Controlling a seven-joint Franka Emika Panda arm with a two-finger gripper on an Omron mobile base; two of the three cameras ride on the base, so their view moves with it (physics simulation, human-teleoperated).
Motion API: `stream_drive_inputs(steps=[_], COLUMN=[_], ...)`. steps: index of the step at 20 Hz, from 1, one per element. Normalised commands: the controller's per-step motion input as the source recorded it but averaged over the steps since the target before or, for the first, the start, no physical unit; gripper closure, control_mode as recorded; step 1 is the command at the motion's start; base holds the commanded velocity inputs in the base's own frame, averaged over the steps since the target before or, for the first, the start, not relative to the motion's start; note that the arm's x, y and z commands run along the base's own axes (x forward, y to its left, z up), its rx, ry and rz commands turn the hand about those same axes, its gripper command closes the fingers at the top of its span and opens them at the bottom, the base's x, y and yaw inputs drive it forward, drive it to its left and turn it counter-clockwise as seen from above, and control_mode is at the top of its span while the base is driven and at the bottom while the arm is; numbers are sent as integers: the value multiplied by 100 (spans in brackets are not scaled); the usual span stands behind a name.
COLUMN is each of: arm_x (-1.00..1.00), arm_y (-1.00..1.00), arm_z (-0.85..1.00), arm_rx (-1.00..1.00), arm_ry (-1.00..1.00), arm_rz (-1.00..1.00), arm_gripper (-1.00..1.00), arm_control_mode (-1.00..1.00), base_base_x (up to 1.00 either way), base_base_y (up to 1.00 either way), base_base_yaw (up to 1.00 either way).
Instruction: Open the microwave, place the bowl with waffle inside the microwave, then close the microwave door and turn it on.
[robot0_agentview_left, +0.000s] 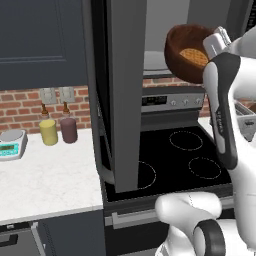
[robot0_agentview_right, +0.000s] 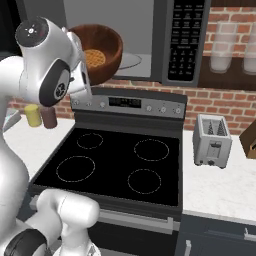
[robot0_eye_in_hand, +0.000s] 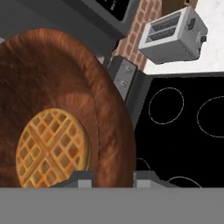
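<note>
The microwave (robot0_agentview_right: 145, 30) above the stove stands open, showing its light grey interior (robot0_agentview_left: 159, 30) and a keypad strip (robot0_agentview_right: 183, 40) at right. The microwave door (robot0_agentview_left: 125, 90) is swung out toward me on the left. My gripper (robot0_eye_in_hand: 113, 178) is shut on the rim of the reddish-brown bowl (robot0_agentview_left: 181, 47) (robot0_agentview_right: 109, 47) (robot0_eye_in_hand: 65, 74). The bowl is held tilted in the air just in front of the microwave's opening. The waffle (robot0_eye_in_hand: 53, 148) (robot0_agentview_left: 194, 56) (robot0_agentview_right: 94, 57) lies inside the bowl against its wall. Part of the bowl is hidden behind my arm in both base views.
Below lies the black stove top (robot0_agentview_right: 115, 160) with its control panel (robot0_agentview_right: 130, 103). A toaster (robot0_agentview_right: 212, 140) sits on the counter to the right. Left of the stove, the counter holds a yellow bottle (robot0_agentview_left: 48, 132), a maroon bottle (robot0_agentview_left: 68, 130) and a scale (robot0_agentview_left: 11, 143).
</note>
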Motion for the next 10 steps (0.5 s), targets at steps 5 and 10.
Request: stream_drive_inputs(steps=[5,10], arm_x=[86,89], arm_y=[13,7], arm_z=[4,-2], arm_rx=[0,0], arm_ry=[0,-1], arm_rz=[4,1], arm_gripper=[100,100], arm_control_mode=[-100,-100], base_base_x=[0,0], base_base_y=[0,0], base_base_yaw=[0,0])
